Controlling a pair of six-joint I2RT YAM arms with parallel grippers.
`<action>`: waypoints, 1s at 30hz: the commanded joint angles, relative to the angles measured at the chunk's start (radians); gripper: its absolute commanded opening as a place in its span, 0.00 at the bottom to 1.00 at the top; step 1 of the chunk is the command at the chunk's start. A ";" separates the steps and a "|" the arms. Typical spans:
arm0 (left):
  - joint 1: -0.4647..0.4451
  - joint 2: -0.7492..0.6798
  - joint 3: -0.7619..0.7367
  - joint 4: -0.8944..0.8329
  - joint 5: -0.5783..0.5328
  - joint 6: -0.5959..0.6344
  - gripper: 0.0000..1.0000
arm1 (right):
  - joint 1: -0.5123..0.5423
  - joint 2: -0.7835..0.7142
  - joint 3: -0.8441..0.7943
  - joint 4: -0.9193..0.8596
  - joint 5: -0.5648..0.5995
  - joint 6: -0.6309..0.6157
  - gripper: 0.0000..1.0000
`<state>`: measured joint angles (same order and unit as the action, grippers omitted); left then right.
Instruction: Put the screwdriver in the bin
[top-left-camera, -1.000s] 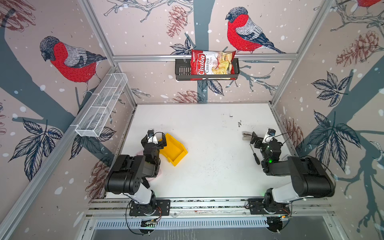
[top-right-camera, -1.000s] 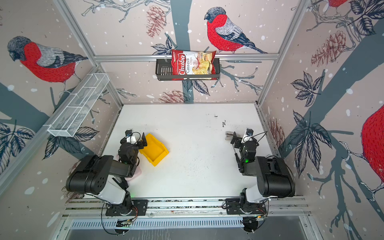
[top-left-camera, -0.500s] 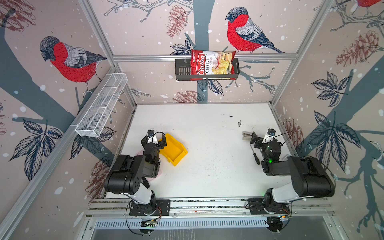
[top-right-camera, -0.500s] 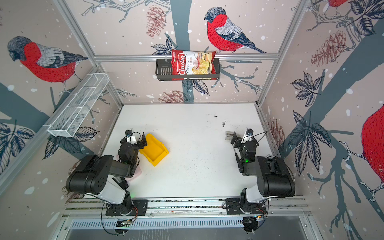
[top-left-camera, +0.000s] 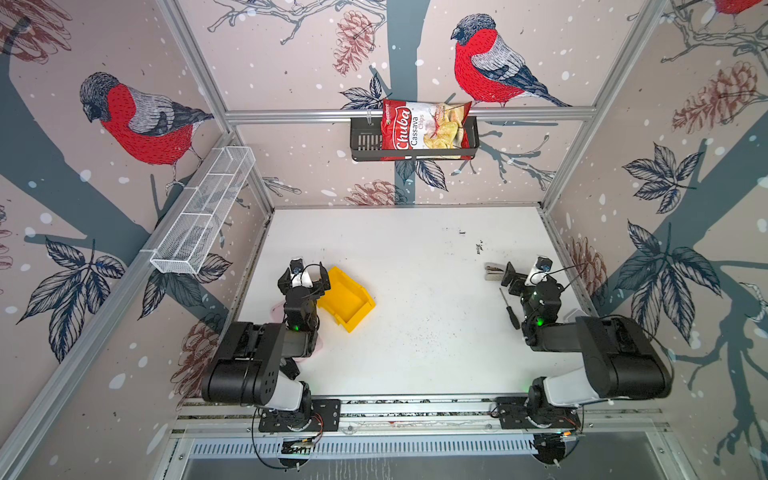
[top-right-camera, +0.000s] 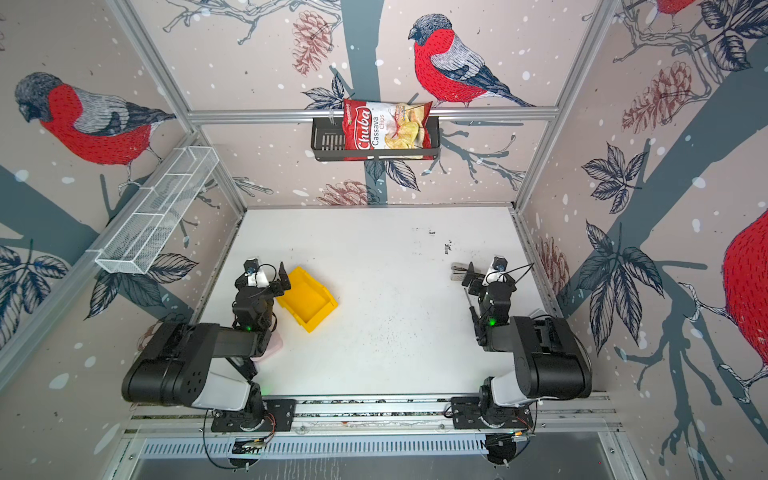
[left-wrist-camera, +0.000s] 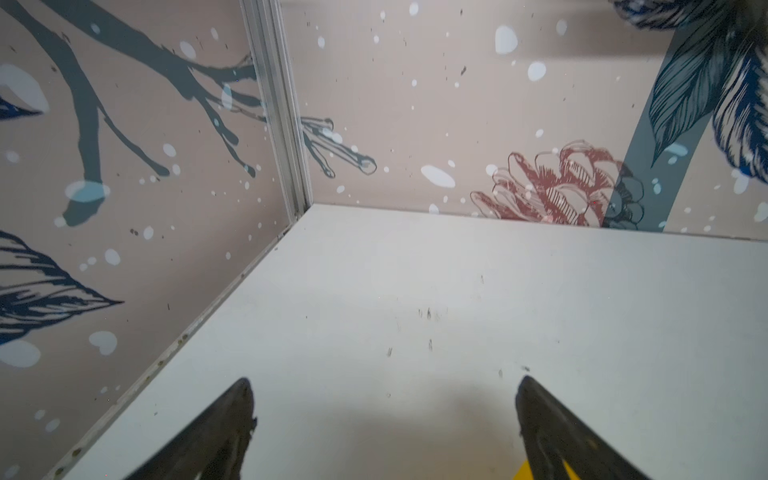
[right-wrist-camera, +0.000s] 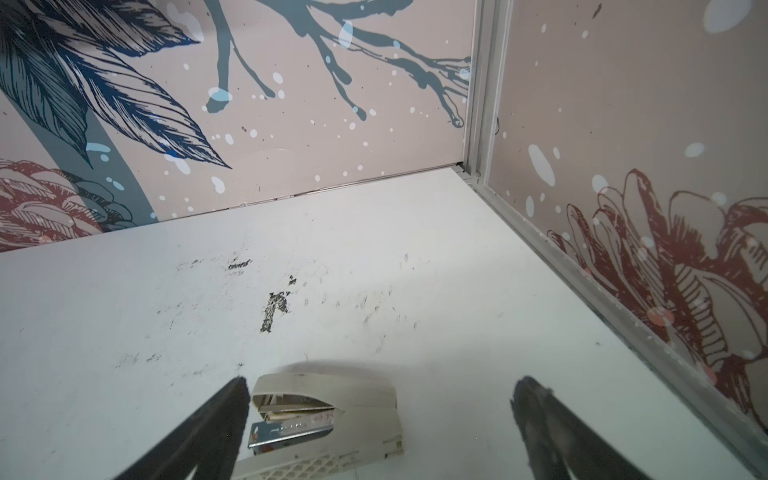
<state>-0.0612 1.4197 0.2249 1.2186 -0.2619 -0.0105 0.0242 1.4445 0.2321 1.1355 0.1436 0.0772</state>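
Nothing of the task looks done yet: the screwdriver (top-left-camera: 509, 311) lies flat on the right side of the counter (top-left-camera: 415, 249), well apart from the bin (top-left-camera: 348, 300), which stands empty on the left; pickup, carry and drop are all still to do. The right fingers (top-left-camera: 509, 272) are spread wide and hold nothing; the screwdriver lies behind them, alongside that arm's wrist on the side toward the counter's middle, its thin tip toward the fingers (the right wrist view misses it and shows a stapler (right-wrist-camera: 328, 415) instead); I judge the arm must draw back to reach it. The left fingers (top-left-camera: 322, 277) are likewise spread and empty, just beside the bin's far corner.
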 joint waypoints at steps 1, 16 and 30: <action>-0.002 -0.084 0.009 -0.079 0.000 0.004 0.97 | 0.006 -0.060 0.018 -0.061 0.059 0.007 0.99; -0.249 -0.391 0.135 -0.548 0.252 -0.008 0.96 | -0.001 -0.434 0.274 -0.927 0.018 0.138 1.00; -0.708 -0.145 0.351 -0.622 0.414 0.053 0.96 | 0.002 -0.400 0.367 -1.281 0.019 -0.155 0.99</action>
<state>-0.7406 1.2270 0.5434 0.5922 0.0597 0.0105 0.0242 1.0183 0.5903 -0.0559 0.1135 0.0185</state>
